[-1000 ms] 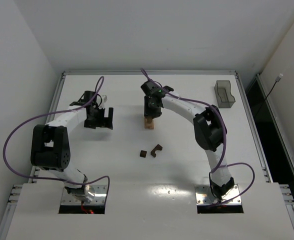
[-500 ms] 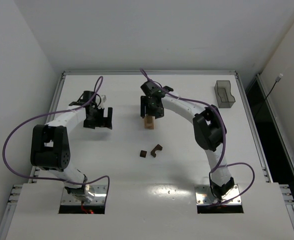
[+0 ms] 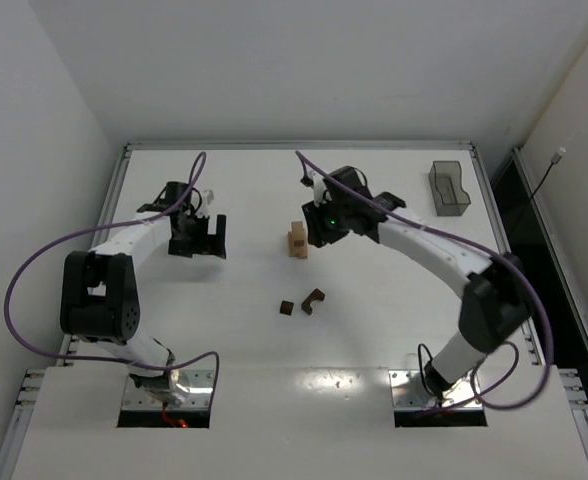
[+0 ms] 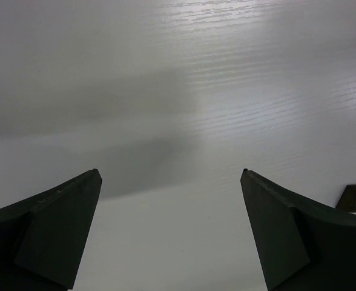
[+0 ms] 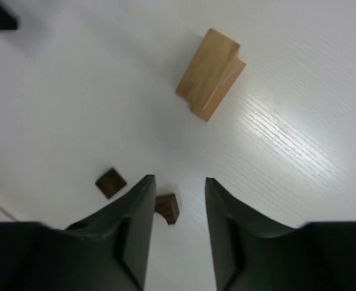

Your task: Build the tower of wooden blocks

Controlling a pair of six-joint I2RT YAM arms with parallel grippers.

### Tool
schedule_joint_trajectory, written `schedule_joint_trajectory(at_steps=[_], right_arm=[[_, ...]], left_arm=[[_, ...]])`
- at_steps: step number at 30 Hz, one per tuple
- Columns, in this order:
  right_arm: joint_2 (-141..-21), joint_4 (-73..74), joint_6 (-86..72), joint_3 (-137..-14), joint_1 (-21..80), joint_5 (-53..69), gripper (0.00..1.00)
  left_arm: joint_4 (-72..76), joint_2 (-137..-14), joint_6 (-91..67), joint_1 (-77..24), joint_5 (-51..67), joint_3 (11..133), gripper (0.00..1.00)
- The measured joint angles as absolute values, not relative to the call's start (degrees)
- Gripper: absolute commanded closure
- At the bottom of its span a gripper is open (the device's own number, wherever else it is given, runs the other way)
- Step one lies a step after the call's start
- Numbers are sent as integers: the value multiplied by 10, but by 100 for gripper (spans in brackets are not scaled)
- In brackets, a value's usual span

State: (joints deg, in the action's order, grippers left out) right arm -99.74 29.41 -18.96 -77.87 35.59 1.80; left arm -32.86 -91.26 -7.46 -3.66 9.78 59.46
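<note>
Left fingers (image 3: 200,242): spread wide, pinching nothing. Between them, only bare white surface (image 4: 184,121). Just past the outer side of the right-hand one, at the very edge of the wrist view, a brown sliver (image 4: 355,197), too little to name.

Right fingers (image 3: 314,232): partly apart, a narrow gap, nothing pinched, clear of every block.

Ahead of those tips and a little to the right in the wrist view, the wood block tower (image 5: 209,74): light tan pieces stacked on the surface, the upper one not flush with the lower. Touched by neither pair of fingers. From above, just left of the right fingers, close but apart; well to the right of the left fingers.

Nearer than the tower, two dark brown pieces loose on the surface, not on the stack. Small square block (image 5: 111,182) just outside the left-hand tip of the right fingers. Arch-shaped block (image 3: 313,299) under the gap between those tips, partly hidden behind the left-hand one in the wrist view. Close together, not touching.

Smoky see-through tray (image 3: 450,188) out to the right of the right fingers, well apart from both pairs.
</note>
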Motion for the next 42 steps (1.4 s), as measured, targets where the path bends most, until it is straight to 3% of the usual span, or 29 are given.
schedule_joint_trajectory(at_steps=[2,5,10,16,24,26,27,30,38,42], right_arm=[[-918,291,-119,-725,344,72,75],[-866,319,-54,-710,317,147,75],[-864,346,-19,-687,290,208,73],[-849,387,101,-648,330,261,63],[-844,470,245,-654,348,288,67],[-858,476,221,-663,346,288,67],[-862,476,198,-665,346,286,77],[-867,472,93,-665,347,242,81],[-922,498,-187,-721,351,144,75],[-935,509,-276,-728,372,107,57]], left_arm=[[-329,-910,-73,-37,99,594,0],[-329,-906,-71,-37,99,593,0],[-329,-892,-69,-37,99,591,0],[-329,-872,-65,-36,99,583,0],[-329,-849,-62,-36,96,571,0],[-329,-843,-63,-36,95,567,0],[-328,-842,-64,-36,93,566,0],[-325,-840,-71,-36,81,561,0],[-310,-808,-96,-36,39,536,0],[-300,-797,-100,-36,31,522,0]])
